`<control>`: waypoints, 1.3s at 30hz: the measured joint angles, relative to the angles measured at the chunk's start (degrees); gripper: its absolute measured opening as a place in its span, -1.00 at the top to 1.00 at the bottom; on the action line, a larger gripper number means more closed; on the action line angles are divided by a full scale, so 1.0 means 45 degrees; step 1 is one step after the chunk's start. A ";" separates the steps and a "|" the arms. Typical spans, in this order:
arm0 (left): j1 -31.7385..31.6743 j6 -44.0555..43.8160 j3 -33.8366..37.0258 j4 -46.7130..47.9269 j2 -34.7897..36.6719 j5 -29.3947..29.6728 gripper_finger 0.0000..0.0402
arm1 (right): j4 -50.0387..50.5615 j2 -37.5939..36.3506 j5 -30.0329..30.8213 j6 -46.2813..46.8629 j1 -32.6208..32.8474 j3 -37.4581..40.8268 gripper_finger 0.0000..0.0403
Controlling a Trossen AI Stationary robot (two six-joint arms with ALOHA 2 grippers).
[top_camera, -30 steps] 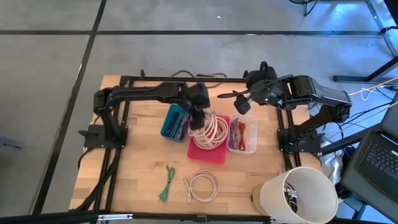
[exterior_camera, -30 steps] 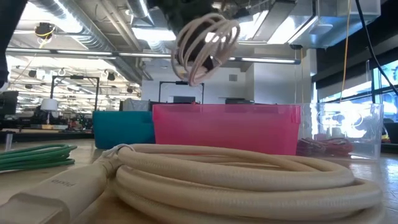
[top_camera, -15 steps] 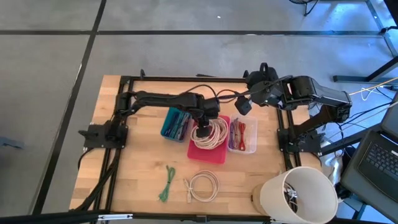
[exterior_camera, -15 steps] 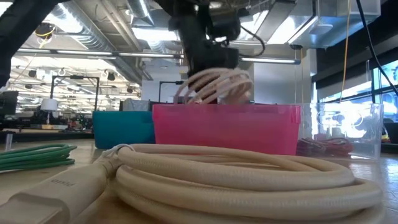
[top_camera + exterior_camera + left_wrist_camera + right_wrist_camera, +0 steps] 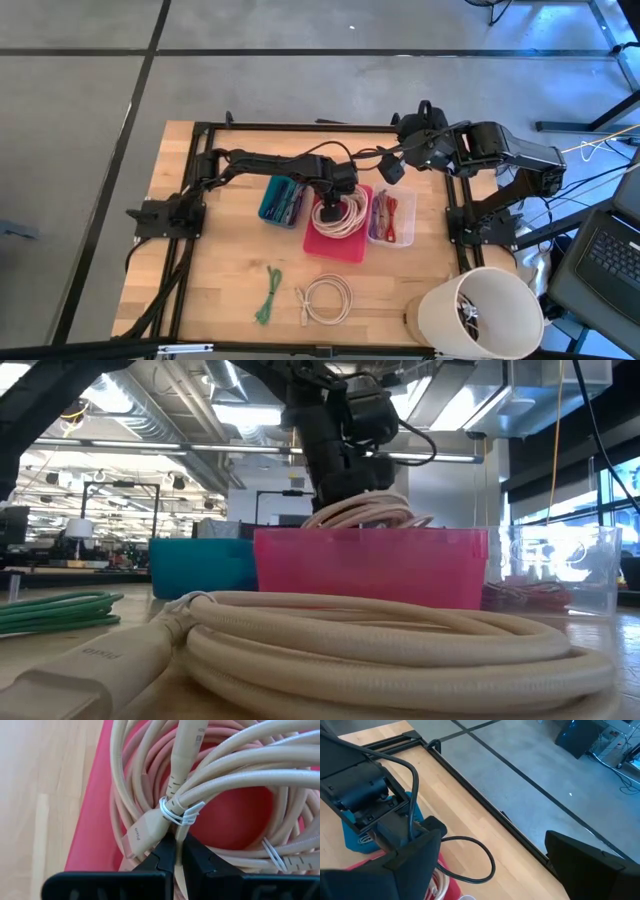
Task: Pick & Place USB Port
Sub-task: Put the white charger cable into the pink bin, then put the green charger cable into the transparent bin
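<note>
At centre frame, the left gripper [image 5: 175, 851] stays clenched on a cream cable coil [image 5: 338, 214], lowered into the pink bin [image 5: 338, 248]. The coil lies directly under the fingers, its plug pointing to the frame's lower left. The right gripper [image 5: 388, 165] waits spread wide, empty, at upper right.

Left claw [image 5: 175, 851] clamped, right claw [image 5: 490, 870] agape

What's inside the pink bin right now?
The pink bin holds a coiled beige cable, the left gripper shut on its strands. Bare pink floor shows through the coil's centre; anything beneath the loops is covered.
</note>
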State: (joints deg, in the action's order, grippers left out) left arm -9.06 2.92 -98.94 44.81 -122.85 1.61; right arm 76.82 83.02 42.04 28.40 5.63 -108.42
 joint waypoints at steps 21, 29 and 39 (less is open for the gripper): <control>-0.0024 -0.0187 -0.3249 0.2874 -0.0068 0.0139 0.06 | -0.0001 0.0000 -0.0002 -0.0024 0.0000 0.0000 -0.80; -0.0009 -0.0147 -0.5266 0.4462 0.1659 -0.0998 -0.13 | 0.0730 0.0000 -0.0005 0.0379 0.0000 0.0000 -0.80; 0.0242 -0.2377 -0.4214 0.4252 0.7040 -0.0672 -0.13 | 0.2153 0.0000 -0.0007 0.1601 0.0010 0.0000 -0.80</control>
State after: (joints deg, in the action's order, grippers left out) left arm -7.97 -7.78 -117.90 63.94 -91.16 -1.41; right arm 86.51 83.02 42.01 35.61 5.67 -108.42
